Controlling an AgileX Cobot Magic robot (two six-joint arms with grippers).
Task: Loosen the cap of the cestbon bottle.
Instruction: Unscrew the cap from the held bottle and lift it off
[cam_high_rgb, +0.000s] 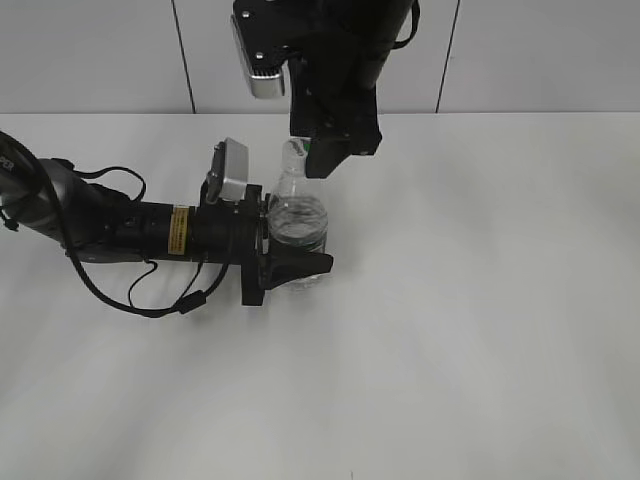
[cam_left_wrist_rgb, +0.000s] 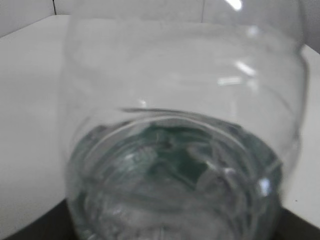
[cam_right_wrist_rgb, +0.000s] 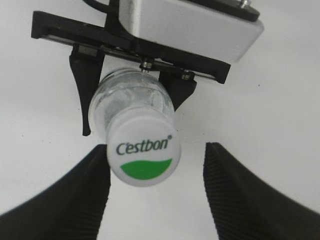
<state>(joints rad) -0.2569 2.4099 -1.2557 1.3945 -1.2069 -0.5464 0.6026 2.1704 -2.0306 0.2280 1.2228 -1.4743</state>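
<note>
From the outside camera I saw the bottle (cam_high_rgb: 297, 222) standing upright on the white table (cam_high_rgb: 480, 300), left of centre and toward the back. My left gripper (cam_high_rgb: 296, 262) lay level with the table and was clamped on the bottle's lower body, one black finger (cam_high_rgb: 305, 265) wrapping its front. In the left wrist camera the clear ribbed body (cam_left_wrist_rgb: 185, 125) filled nearly the whole frame, blurred, with a dark green tint showing through it low down. My right gripper (cam_high_rgb: 322, 160) hung from above at the bottle's neck, and one finger covered part of the cap in that outside view. Looking down from the right wrist camera, I saw the cap (cam_right_wrist_rgb: 144, 155), white with green lettering and a green half-circle, between the two ribbed fingers (cam_right_wrist_rgb: 235, 192). The jaws stood open: the left finger was just at the cap's edge, while the right one was clearly apart from it.
</note>
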